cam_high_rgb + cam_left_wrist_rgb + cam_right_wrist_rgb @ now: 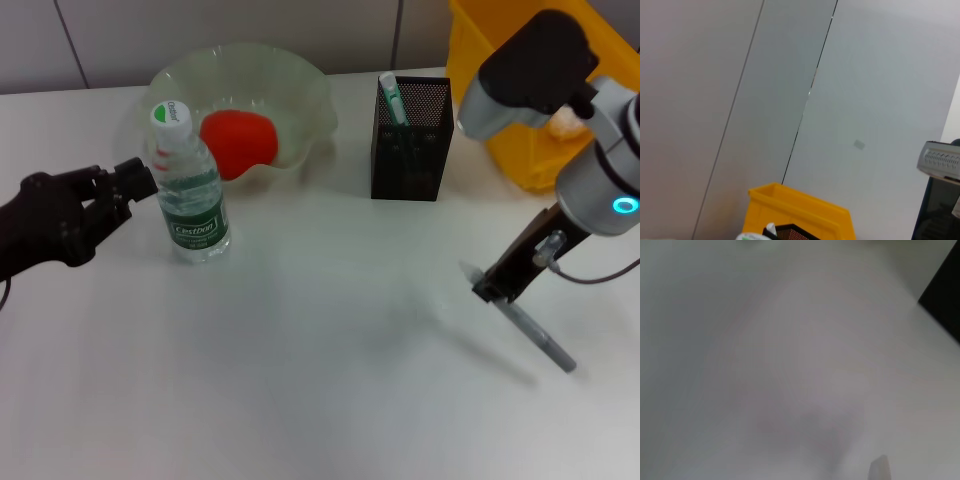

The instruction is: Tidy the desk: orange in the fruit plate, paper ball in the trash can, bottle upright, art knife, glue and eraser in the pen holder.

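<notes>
Right tool (497, 285) is sitting low at roughly 4 o'clock of the head view, clenched on the art knife (535, 335), which is angling down toward 5 o'clock with its far end at or just above the surface (300, 380); can't tell if it's touching. Pen holder (410, 140) is standing at about 1 o'clock, well apart from the knife, with one white-green item, probably the glue (393, 98), already poking out of it; eraser isn't showing anywhere I can see. Step in hand, as I'm reading it: carrying the knife to the holder. To do it well I'd be lifting straight up first so the long end is clearing the mesh rim, then tilting the knife near vertical before coming over the opening, aiming at the free side away from the glue, and only letting go once the tip is inside. Grip is near one end, so the knife may be swinging; slow wrist moves. Left tool (125, 185) is hovering at 9 o'clock just beside the bottle (190, 190), which is already upright; its fingers look nearly closed, nothing held. Orange (238, 143) is lying in the fruit plate (310, 95) at 11 o'clock. Yellow trash can (500, 90) is at 2 o'clock with something pale inside, likely the paper ball (565, 122).
</notes>
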Tool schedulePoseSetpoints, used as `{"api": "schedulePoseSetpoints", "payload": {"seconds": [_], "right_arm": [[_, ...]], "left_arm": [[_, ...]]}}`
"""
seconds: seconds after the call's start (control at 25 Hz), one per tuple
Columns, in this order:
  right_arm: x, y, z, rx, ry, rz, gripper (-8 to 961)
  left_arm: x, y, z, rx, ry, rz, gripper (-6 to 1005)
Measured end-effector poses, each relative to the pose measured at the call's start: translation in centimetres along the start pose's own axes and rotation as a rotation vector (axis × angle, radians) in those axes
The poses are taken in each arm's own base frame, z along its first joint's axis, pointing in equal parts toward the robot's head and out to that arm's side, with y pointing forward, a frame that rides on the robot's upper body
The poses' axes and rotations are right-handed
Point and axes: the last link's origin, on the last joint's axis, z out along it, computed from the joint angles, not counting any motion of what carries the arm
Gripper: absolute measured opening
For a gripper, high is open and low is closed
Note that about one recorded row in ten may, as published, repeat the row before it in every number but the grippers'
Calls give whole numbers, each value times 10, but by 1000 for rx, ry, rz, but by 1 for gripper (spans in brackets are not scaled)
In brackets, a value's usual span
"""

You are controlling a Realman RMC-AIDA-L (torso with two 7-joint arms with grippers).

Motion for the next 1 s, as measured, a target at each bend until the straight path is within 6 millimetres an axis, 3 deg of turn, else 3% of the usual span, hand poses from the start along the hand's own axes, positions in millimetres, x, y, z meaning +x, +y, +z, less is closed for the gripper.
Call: {"api": "schedulePoseSetpoints", "payload": {"seconds": [0.6, 1.0], "right_arm": [[-21, 3, -45, 98, -312, -83, 135], [-37, -11, -71, 214, -548, -141, 134]], "left_arm": [[28, -4, -3, 15, 56, 148, 140], [32, -5, -7, 34, 79, 184, 140]]}}
